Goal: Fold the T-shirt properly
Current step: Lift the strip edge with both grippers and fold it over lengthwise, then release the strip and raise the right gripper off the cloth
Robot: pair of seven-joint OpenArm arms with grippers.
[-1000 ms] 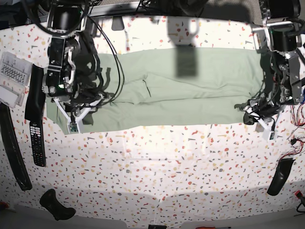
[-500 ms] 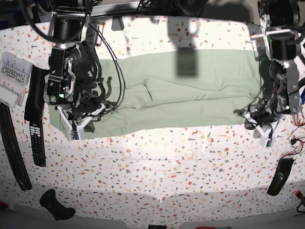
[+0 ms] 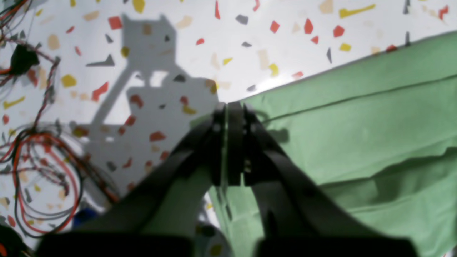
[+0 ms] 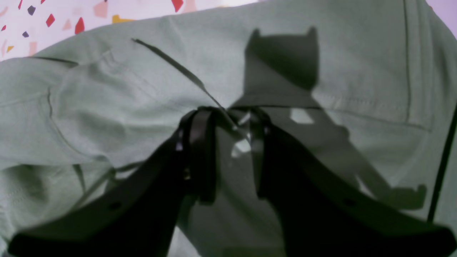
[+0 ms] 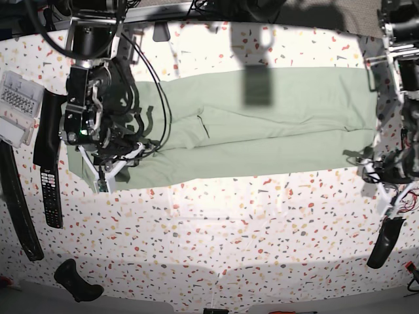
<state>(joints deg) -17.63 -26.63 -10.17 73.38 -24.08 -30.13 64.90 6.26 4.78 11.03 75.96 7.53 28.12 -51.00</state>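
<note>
Seems about halfway: folded lengthwise into a long band, with the T-shirt lying across the table from 9 to 3 o'clock, and crosswise folds not yet done. At 9 o'clock, right gripper fingers part open above the cloth. At 3 o'clock, left gripper fingers closed by the shirt corner; impossible to tell whether holding cloth.

The base camera looks straight down on the whole table; both wrist cameras peer close along their jaws; all share the T-shirt.
</note>
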